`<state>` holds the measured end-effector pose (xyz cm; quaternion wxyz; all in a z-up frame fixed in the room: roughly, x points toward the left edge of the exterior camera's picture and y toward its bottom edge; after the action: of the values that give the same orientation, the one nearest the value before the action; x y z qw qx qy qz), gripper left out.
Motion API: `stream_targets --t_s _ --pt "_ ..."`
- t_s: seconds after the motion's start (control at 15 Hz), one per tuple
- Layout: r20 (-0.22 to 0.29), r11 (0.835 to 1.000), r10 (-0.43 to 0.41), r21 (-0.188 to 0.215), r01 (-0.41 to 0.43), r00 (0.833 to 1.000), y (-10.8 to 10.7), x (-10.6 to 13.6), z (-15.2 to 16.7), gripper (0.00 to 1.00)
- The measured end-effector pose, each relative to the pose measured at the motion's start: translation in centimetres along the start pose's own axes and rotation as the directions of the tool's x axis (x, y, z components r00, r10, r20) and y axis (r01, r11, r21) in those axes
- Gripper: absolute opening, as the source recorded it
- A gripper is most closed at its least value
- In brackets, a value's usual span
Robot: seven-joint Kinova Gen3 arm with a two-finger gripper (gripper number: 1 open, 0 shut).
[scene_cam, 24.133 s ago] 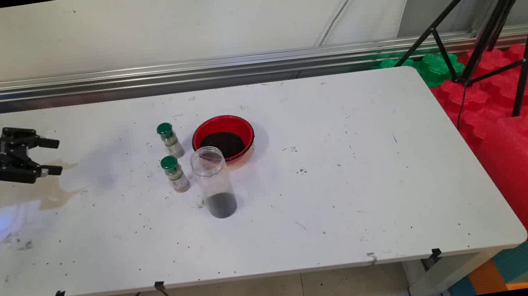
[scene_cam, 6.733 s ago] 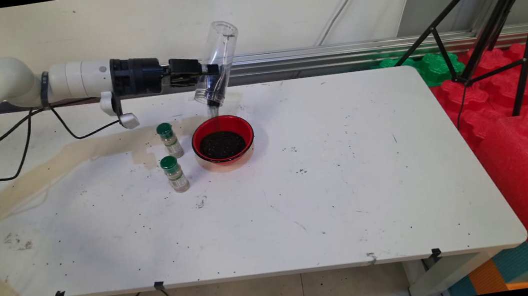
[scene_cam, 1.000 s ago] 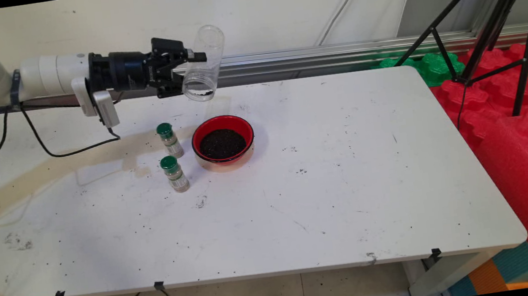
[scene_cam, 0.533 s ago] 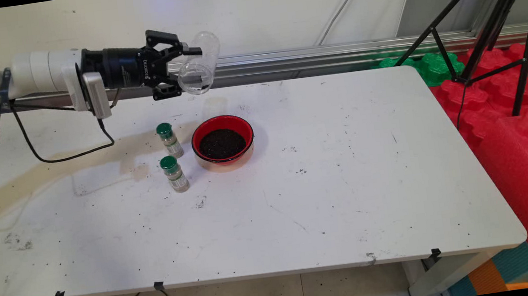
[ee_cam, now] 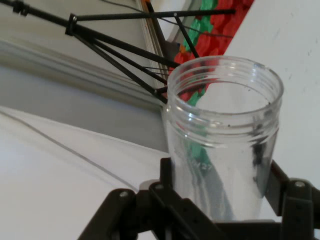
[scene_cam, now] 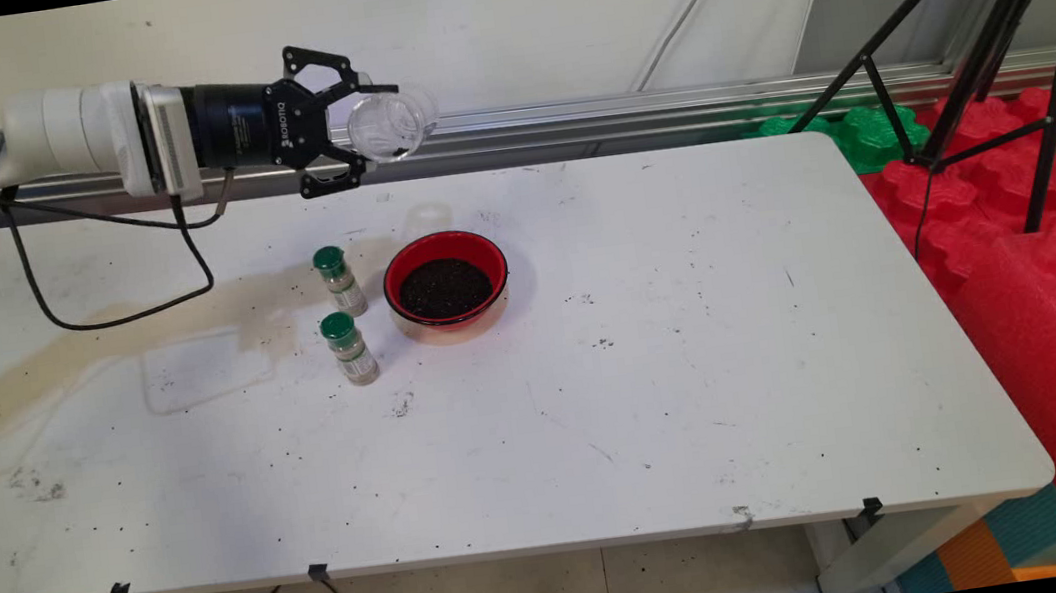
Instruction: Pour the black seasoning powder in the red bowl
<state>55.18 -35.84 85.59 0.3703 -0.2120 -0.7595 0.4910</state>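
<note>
Gripper (scene_cam: pixel 366 127) clamped on a clear plastic jar (scene_cam: pixel 391 124) in the upper left of the frame, above the table's (scene_cam: pixel 701 396) far edge.
The jar lies nearly level and looks empty; in the hand view its threaded mouth (ee_cam: pixel 225 95) opens away from the fingers (ee_cam: pixel 167 175). The gripper body reads ROBOTIQ. Below, at centre left, stand a red bowl (scene_cam: pixel 447 284) of dark granules and two green-capped bottles (scene_cam: pixel 341 281) (scene_cam: pixel 350 348), their labels unreadable.
</note>
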Motion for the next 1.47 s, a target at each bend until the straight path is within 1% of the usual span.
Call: stream_targets --t_s 0.13,0.27,0.4,0.6,0.67,0.73,0.93,1.07,1.13,1.27,1.33,1.4,1.47 --pt "-0.009 0.995 -0.1 -0.002 0.1 0.995 -0.4 0.3 -0.1 0.0" --pt "-0.019 0.981 -0.194 -0.005 0.194 0.981 -0.6 0.6 -0.2 0.0" --pt "-0.028 0.959 -0.282 -0.009 0.282 0.959 -0.9 0.8 -0.3 0.0" --pt "-0.039 0.913 -0.409 -0.015 0.408 0.912 -1.2 1.1 -0.4 0.0" --pt "-0.041 0.902 -0.433 -0.017 0.432 0.901 -1.2 1.2 -0.4 0.0" --pt "-0.044 0.884 -0.467 -0.02 0.467 0.883 -1.3 1.3 -0.4 0.0" --pt "-0.057 0.819 -0.574 -0.035 0.573 0.817 -1.3 1.7 -0.5 0.0" --pt "-0.067 0.767 -0.641 -0.051 0.639 0.764 -1.3 2.0 -0.6 0.0" --pt "-0.072 0.745 -0.667 -0.06 0.665 0.741 -1.2 2.2 -0.6 0.0" --pt "-0.08 0.691 -0.723 -0.081 0.718 0.686 -1.0 2.6 -0.7 0.0" --pt "-0.082 0.669 -0.744 -0.091 0.738 0.664 -0.9 2.8 -0.8 0.0" --pt "-0.083 0.654 -0.757 -0.098 0.75 0.648 -0.8 2.9 -0.8 0.0" --pt "-0.083 0.632 -0.775 -0.109 0.767 0.627 -0.7 3.1 -0.9 0.0"
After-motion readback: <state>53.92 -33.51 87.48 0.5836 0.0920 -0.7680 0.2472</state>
